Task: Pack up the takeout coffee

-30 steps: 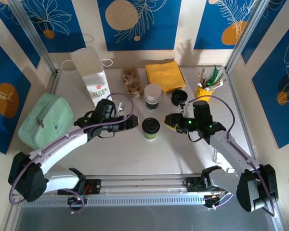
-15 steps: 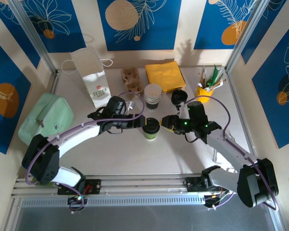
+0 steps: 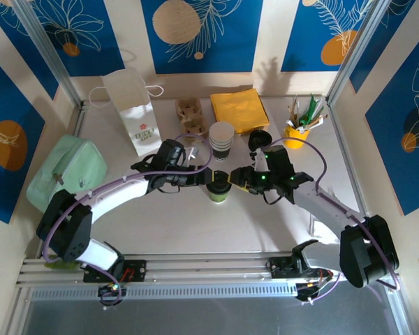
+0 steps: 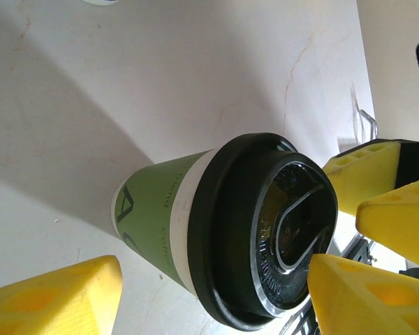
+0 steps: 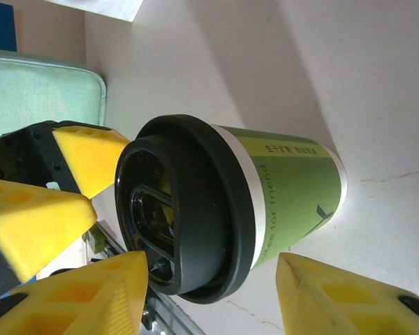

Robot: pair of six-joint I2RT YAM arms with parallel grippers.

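Centrally on the pale counter (image 3: 216,223), the small green-and-white paper cup with a round black plastic lid (image 3: 218,185) stands upright, just in front of a stack of lidless white paper cups (image 3: 221,139) and well apart from the white paper bag (image 3: 134,112) at the back left. The left end effector (image 3: 204,180) and the right end effector (image 3: 237,177) flank it from either side, each with yellow jaws apart around the cup, neither clamped on it
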